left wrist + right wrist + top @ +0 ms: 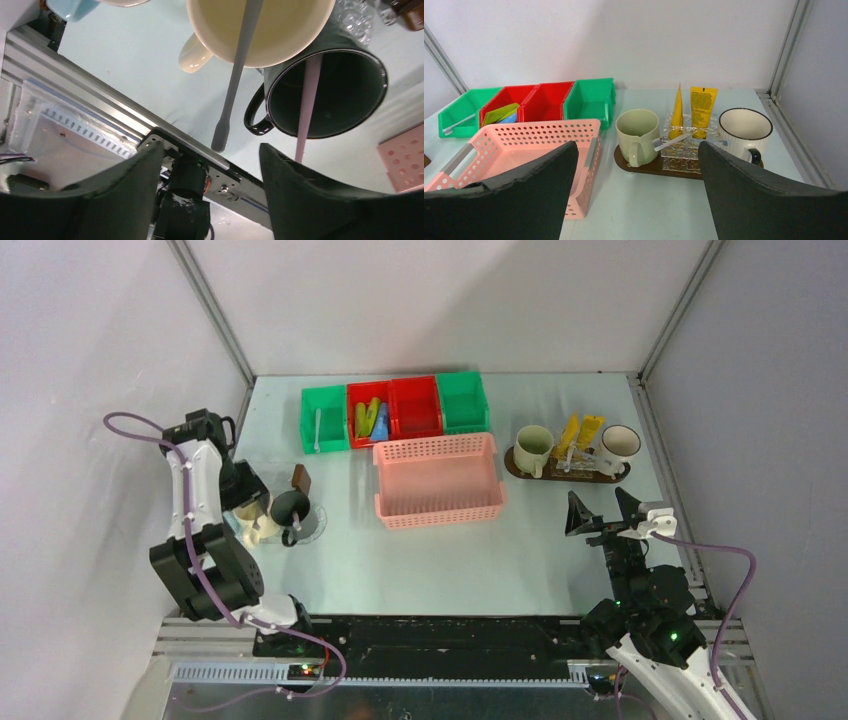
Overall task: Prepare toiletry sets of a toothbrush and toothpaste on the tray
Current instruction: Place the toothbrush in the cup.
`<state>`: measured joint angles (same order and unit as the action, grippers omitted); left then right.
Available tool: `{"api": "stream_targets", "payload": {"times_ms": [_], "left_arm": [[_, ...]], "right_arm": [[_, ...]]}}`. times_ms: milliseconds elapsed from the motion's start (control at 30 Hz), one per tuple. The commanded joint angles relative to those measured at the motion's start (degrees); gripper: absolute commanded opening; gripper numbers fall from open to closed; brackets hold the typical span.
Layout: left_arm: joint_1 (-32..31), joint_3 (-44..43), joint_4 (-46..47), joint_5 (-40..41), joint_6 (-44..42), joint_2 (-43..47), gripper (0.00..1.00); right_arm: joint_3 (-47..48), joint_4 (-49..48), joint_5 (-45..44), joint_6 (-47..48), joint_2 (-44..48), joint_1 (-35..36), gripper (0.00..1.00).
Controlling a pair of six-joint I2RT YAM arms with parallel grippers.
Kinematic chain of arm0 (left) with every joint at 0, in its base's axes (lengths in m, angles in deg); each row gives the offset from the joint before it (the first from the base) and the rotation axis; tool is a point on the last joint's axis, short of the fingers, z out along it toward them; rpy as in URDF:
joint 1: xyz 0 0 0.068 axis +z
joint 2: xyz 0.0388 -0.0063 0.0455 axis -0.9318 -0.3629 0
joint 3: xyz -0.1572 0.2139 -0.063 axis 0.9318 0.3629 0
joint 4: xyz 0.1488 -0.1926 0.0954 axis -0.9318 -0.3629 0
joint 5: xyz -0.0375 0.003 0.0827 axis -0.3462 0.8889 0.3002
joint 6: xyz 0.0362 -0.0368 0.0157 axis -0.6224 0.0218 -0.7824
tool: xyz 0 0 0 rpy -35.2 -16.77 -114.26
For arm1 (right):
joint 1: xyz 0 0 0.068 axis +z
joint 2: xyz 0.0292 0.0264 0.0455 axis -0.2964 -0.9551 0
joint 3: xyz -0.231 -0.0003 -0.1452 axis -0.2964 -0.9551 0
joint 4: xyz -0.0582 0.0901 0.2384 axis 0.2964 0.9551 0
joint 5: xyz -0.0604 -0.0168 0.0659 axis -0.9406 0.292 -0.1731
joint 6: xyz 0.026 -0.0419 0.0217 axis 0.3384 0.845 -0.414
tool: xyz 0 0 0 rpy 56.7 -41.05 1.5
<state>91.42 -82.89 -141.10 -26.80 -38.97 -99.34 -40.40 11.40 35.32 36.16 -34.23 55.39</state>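
The dark brown tray (521,471) lies at the back right and holds a pale green mug (533,448), a white dark-rimmed mug (620,445), two yellow tubes (580,430) and a clear ribbed holder. In the right wrist view the tray (646,166), green mug (636,132), white mug (745,127), tubes (703,107) and a clear toothbrush (671,141) lie ahead of my open, empty right gripper (634,165), which sits short of the tray in the top view (603,510). My left gripper (250,505) is open and empty (210,165) beside a cream mug (260,30) holding a grey toothbrush (235,85) and a dark mug (330,95) holding a pink toothbrush (307,100).
A pink lattice basket (438,480) stands mid-table. Green and red bins (395,410) line the back; one red bin holds green and blue tubes (370,418), the left green bin a toothbrush (317,430). A brown block (302,478) and clear disc (312,525) lie by the dark mug.
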Motion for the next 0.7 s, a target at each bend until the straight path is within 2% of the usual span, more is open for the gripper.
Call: {"api": "stream_targets", "payload": {"times_ms": [0, 33, 167, 333, 467, 667], "left_arm": [[-1.91, -4.09, 0.29, 3.75, -0.47, 4.51, 0.8], [-2.5, -5.1, 0.47, 5.23, -0.61, 4.81, 0.84], [-6.54, -8.67, 2.46, 8.4, -1.67, 4.94, 0.89], [-12.84, -12.08, 9.8, 10.57, -4.27, 5.02, 0.88], [-16.31, -14.03, 16.74, 10.48, -6.51, 4.27, 0.89], [-20.11, -17.95, 25.05, 8.17, -9.46, -1.93, 0.89]], "right_arm": [[0.03, -2.46, -0.56, 0.81, 6.22, 0.28, 0.93], [0.02, -2.48, -0.51, 0.81, 6.18, 0.31, 0.92], [0.02, -2.67, -0.05, 0.72, 6.18, 0.2, 0.92], [0.02, -2.7, 0.14, 0.84, 6.14, -1.36, 0.92], [0.02, -2.47, 1.08, 0.22, 6.02, -5.36, 0.92], [0.25, -2.0, 2.45, -0.33, 4.81, -11.23, 0.92]]}}
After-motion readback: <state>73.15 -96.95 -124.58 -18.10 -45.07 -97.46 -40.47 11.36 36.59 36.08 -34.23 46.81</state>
